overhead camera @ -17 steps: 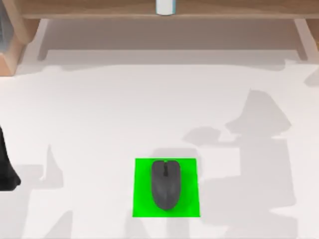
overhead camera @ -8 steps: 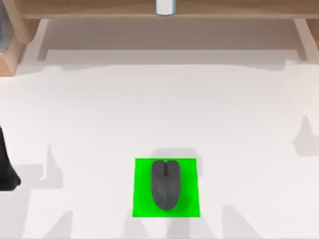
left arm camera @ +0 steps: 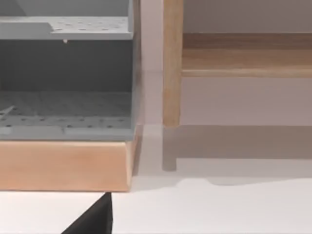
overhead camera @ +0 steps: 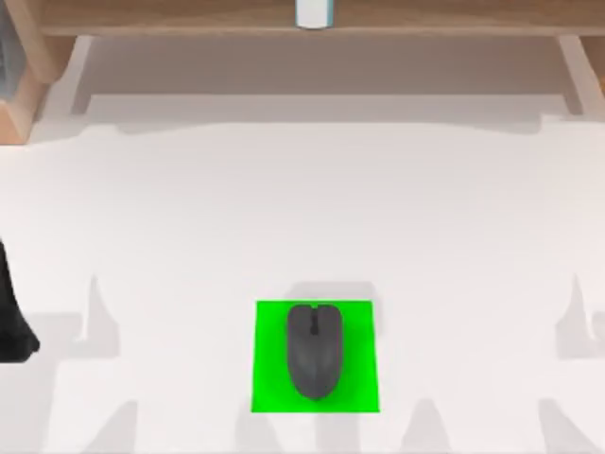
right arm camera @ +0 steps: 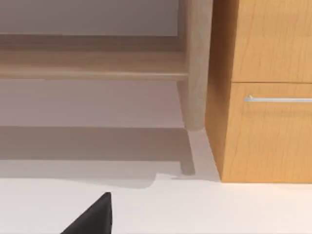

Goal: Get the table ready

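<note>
- Left gripper (left arm camera: 92, 222): we see one black corner of it low in the left wrist view, over the white table (overhead camera: 189, 218). We cannot tell if it is spread or pressed together.
- Left arm (overhead camera: 11, 322) sits at the table's left edge, nothing in its grasp that we can see.
- Ahead of the left gripper: a grey perforated tray rack (left arm camera: 63, 87) on a wooden base (left arm camera: 63, 165), and beside it a shelf leg (left arm camera: 171, 73) standing on the table.
- Right gripper (right arm camera: 92, 217): likewise a black corner over the table; we cannot tell its state.
- Ahead of the right gripper: a wooden drawer cabinet (right arm camera: 268, 97) with a metal handle (right arm camera: 278, 99), just beside another leg of the wooden shelf unit (overhead camera: 189, 19).
- Green square (overhead camera: 267, 378) lies to the right of the left arm, well apart from it.
- Dark grey computer mouse (overhead camera: 314, 350) rests on the green square, inside its edges.
- White cylinder (overhead camera: 312, 11) stands on the shelf unit, far beyond the mouse.
</note>
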`<state>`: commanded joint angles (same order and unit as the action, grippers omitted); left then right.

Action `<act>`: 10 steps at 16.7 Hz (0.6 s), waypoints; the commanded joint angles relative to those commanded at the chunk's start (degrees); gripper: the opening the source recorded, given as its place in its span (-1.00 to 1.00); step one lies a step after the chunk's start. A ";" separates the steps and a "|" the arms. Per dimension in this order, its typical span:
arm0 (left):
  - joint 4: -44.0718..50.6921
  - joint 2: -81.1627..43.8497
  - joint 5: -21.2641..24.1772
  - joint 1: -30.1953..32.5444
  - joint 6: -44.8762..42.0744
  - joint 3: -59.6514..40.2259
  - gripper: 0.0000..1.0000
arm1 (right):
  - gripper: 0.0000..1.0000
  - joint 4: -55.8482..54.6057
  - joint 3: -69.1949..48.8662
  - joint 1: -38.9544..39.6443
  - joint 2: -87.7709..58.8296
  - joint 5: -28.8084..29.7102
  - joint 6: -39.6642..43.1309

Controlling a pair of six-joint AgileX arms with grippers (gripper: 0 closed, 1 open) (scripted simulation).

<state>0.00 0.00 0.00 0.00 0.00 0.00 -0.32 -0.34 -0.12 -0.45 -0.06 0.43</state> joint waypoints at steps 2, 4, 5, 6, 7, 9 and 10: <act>0.00 0.00 0.00 0.00 0.00 0.00 1.00 | 1.00 0.32 0.34 0.12 0.45 0.06 -0.43; 0.00 0.00 0.00 0.00 0.00 0.00 1.00 | 1.00 0.32 0.34 0.12 0.45 0.06 -0.43; 0.00 0.00 0.00 0.00 0.00 0.00 1.00 | 1.00 0.32 0.34 0.12 0.45 0.06 -0.43; 0.00 0.00 0.00 0.00 0.00 0.00 1.00 | 1.00 0.32 0.34 0.12 0.45 0.06 -0.43; -0.24 -0.57 -0.25 0.18 -0.04 -0.50 1.00 | 1.00 0.32 0.34 0.12 0.45 0.06 -0.43; -1.51 -3.51 -1.46 1.18 -0.19 -3.09 1.00 | 1.00 0.32 0.34 0.12 0.45 0.06 -0.43; -2.50 -5.90 -2.34 1.99 -0.28 -5.10 1.00 | 1.00 0.32 0.34 0.12 0.45 0.06 -0.43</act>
<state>-2.50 -5.90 -2.34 1.99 -0.28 -5.10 0.00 0.00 0.00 0.00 0.00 0.00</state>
